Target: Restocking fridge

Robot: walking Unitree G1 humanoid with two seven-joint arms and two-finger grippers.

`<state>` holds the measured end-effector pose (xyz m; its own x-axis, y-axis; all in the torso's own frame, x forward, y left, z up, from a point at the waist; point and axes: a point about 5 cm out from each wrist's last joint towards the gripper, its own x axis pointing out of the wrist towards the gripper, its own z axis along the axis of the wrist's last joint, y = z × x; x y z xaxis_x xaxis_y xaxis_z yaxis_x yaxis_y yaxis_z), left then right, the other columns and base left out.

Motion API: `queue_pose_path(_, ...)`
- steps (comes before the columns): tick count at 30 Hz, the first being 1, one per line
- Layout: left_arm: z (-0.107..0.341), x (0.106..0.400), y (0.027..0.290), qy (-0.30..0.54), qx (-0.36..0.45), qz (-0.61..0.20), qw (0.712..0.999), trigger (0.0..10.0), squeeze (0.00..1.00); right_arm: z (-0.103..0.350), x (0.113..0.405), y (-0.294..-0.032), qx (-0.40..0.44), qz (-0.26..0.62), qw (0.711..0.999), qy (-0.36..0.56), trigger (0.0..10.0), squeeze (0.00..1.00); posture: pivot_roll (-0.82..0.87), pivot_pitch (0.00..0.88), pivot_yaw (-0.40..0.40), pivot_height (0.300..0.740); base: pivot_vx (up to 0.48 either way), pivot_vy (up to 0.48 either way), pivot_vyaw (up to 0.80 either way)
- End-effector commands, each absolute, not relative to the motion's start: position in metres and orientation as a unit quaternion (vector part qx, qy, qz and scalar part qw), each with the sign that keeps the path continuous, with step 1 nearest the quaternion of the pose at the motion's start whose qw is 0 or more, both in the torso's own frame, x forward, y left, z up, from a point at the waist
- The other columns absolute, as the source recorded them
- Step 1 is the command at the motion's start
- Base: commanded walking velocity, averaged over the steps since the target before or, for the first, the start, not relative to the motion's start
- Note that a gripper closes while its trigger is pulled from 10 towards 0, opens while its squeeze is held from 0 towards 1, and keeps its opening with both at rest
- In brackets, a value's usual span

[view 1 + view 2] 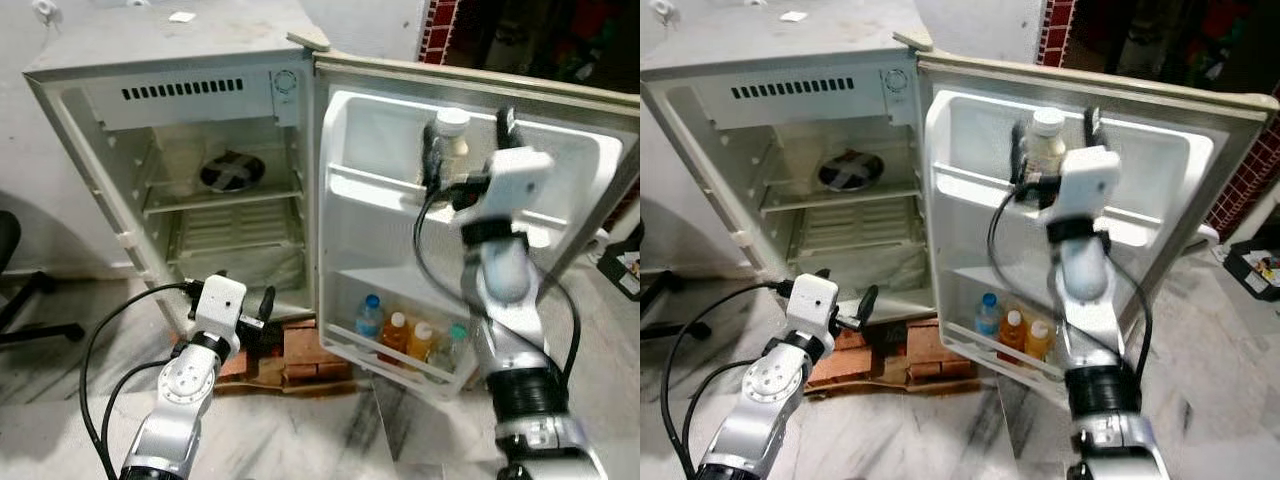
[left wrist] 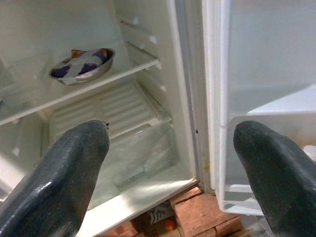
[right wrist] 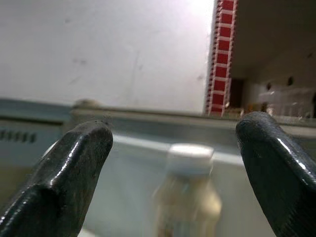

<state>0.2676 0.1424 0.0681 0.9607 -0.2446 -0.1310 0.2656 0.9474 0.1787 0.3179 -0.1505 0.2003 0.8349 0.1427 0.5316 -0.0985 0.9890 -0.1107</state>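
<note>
Right gripper [image 1: 470, 140] was seen raised at the door shelf [image 1: 380, 185], fingers spread wide around a white-capped bottle [image 1: 450, 140], not gripping; left gripper [image 1: 245, 300] open, empty

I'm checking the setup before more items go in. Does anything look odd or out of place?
Yes: the fridge sits propped on loose bricks and cardboard rather than flat on the floor, so it may be unsteady. A lone foil-covered bowl sits on its shelf.
</note>
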Motion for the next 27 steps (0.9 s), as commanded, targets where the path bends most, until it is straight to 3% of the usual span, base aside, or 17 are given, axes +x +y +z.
queue_pose_path(1,0.069,0.270,0.142,0.050,0.105,-0.132,0.984,10.0,0.00,0.203,0.310,-0.147,-0.034,0.079,0.954,-0.288,10.0,0.00,0.03,0.000,0.011,0.740,0.000,-0.255,0.00)
queue_pose_path(16,0.065,0.273,0.140,0.055,0.113,-0.132,0.983,10.0,0.00,0.146,0.267,-0.120,0.012,0.230,0.960,-0.162,10.0,0.00,0.02,0.000,0.008,0.740,0.000,-0.371,0.00)
queue_pose_path(19,0.063,0.272,0.141,0.057,0.115,-0.131,0.983,10.0,0.00,0.121,0.249,-0.118,0.044,0.353,0.932,-0.065,10.0,0.00,0.01,0.000,0.007,0.740,0.000,-0.480,0.00)
queue_pose_path(27,0.064,0.275,0.143,0.055,0.115,-0.128,0.984,10.0,0.00,0.090,0.237,-0.142,-0.004,0.430,0.903,0.029,10.0,0.00,0.01,0.000,0.002,0.740,0.000,-0.480,0.00)
